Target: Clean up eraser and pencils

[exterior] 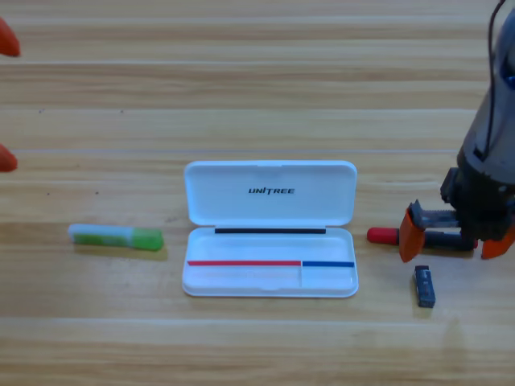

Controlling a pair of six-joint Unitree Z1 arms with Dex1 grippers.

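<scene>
The red-and-black pencil (385, 236) lies flat on the table just right of the white case (269, 285), its red end pointing at the case. My right gripper (455, 238) is down over this pencil, open, with one orange jaw across the barrel near the red end and the other past the far end, which it hides. The eraser (424, 286) lies on the wood just below that gripper, apart from it. The white pencil with the green end (117, 237) lies flat to the left of the case. At the left edge, two orange tips of my left gripper (6, 96) show, spread apart.
The white case lies open in the middle, its lid (269, 193) folded back flat and its tray towards the front. The grey right arm (491, 137) comes down along the right edge.
</scene>
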